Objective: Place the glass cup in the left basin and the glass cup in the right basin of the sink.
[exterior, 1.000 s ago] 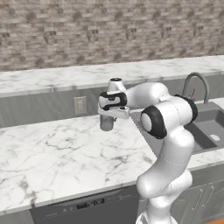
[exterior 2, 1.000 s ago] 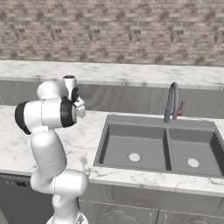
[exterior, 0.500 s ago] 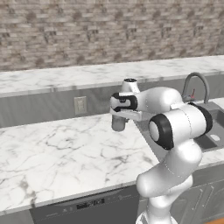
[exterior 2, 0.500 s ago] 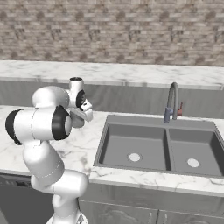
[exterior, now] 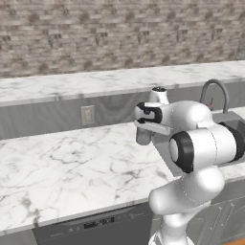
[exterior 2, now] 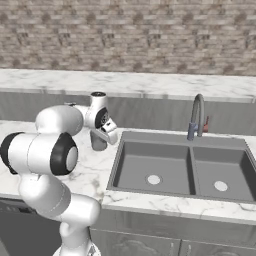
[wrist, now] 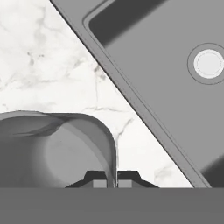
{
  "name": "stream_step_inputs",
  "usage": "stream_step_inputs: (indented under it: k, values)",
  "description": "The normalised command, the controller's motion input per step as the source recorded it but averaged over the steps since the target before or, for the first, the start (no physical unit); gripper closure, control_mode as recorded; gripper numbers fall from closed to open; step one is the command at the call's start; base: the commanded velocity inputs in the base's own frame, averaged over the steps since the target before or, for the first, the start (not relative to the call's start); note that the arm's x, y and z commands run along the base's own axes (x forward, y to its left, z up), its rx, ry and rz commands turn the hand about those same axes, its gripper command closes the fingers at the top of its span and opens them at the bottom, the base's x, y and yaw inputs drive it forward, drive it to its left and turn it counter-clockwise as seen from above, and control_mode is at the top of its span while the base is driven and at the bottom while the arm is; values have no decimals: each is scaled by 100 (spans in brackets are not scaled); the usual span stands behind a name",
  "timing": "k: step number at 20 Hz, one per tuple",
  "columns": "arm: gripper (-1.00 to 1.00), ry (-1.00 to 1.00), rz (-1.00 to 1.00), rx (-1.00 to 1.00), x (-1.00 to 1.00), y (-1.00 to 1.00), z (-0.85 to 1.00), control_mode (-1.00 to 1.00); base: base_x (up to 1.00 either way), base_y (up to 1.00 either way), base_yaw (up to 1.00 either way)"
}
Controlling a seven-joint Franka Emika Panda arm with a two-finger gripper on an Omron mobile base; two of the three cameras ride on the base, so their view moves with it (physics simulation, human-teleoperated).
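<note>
Marble counter: gripper [wrist: 111,180] pinches glass cup [wrist: 57,148] (translucent grey rim).

Glossy white, rounded-shell robot arm [exterior: 201,143], built of bulbous segments that swell at each joint. Joints are marked by dark, near-black rings and round end caps: one large black cap on the big segment well behind the gripper, a smaller one on the wrist just behind it. The white hand block carries a small dark two-finger gripper [wrist: 112,178]; fingertips [wrist: 99,179] are short, black, with pale grey pads. No cables or screws visible.
</note>
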Motion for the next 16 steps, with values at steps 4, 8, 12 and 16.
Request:
stream_step_inputs:
  k: [4,8,12,16]
  values:
    - [100,0,-3,0,-25,-56,3,-100,0,0,0]
    - [100,0,-4,0,-23,-55,1,-100,0,0,0]
    - [100,0,-6,-2,-16,-56,0,-100,0,0,0]
    - [100,1,-5,-2,-11,-56,0,-100,0,0,0]
